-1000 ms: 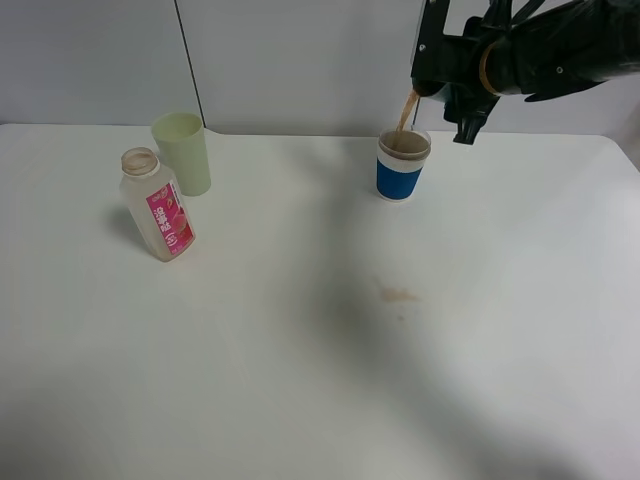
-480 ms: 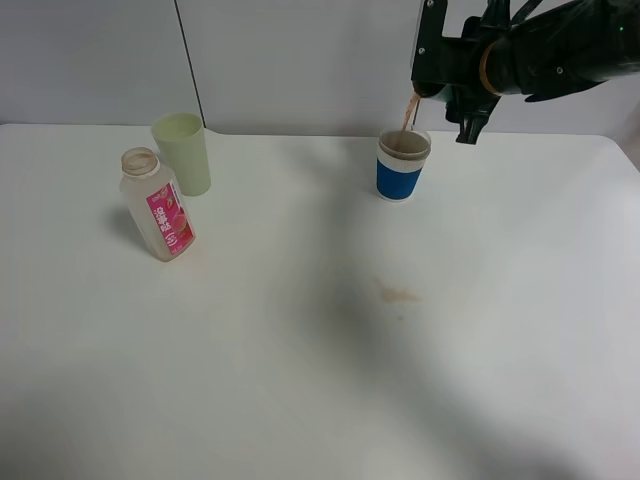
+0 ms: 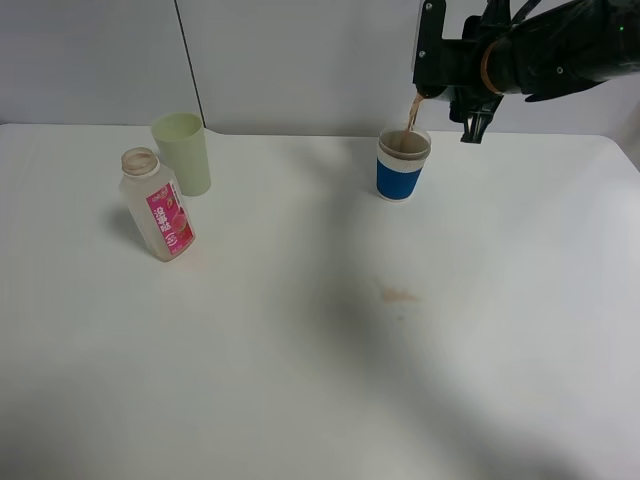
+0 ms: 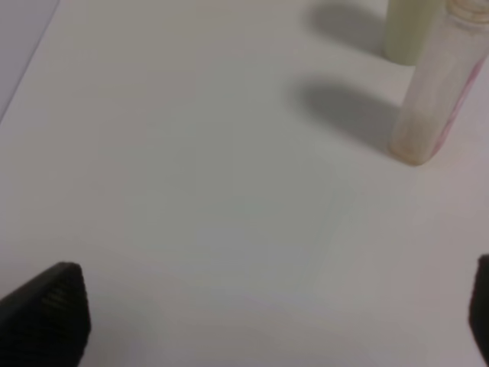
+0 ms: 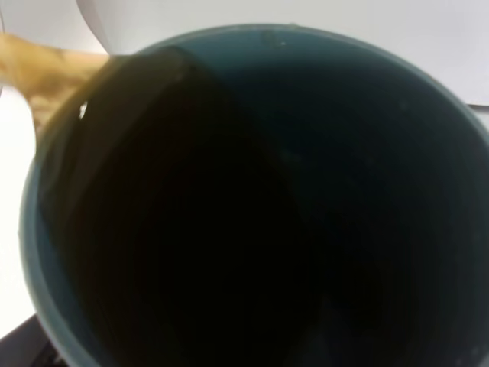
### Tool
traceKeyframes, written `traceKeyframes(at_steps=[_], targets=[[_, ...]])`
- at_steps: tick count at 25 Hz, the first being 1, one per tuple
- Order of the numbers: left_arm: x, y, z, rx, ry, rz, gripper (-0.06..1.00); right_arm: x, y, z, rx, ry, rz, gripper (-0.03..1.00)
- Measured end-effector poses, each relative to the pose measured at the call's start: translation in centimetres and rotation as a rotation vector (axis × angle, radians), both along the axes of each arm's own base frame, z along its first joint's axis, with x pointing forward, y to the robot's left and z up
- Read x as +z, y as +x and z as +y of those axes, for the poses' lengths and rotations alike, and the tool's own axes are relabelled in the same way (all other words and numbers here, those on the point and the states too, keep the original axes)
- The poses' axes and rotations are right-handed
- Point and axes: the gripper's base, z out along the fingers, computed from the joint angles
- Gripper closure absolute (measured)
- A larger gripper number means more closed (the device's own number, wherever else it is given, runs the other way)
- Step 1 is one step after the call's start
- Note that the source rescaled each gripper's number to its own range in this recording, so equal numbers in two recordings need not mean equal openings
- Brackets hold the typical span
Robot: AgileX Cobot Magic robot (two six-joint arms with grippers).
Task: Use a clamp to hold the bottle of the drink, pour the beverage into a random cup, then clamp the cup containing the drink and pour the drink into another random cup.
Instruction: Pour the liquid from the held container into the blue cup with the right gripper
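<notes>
My right gripper is shut on a dark cup and holds it tipped above a blue-and-white paper cup. A thin brown stream runs from the dark cup into the paper cup. The right wrist view is filled by the dark cup's inside, with drink leaving its rim. An uncapped, nearly empty bottle with a pink label stands at the left beside a pale green cup. My left gripper is open and empty, well short of the bottle and green cup.
A small brown spill mark lies on the white table in front of the paper cup. A grey wall runs along the table's far edge. The left arm is out of the exterior view.
The poured stream has thinned and the dark cup has tipped slightly further. The bottle, green cup and paper cup have not moved.
</notes>
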Motion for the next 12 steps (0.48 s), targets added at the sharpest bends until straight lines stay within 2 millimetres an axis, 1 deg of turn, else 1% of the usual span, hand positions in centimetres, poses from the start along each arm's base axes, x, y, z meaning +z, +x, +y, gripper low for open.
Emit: traceKeyframes(at_steps=[12], targets=[[0.0, 0.0, 0.0, 0.0, 0.0, 0.0, -0.06, 0.01, 0.01, -0.05, 0.002, -0.014, -0.002, 0.97]])
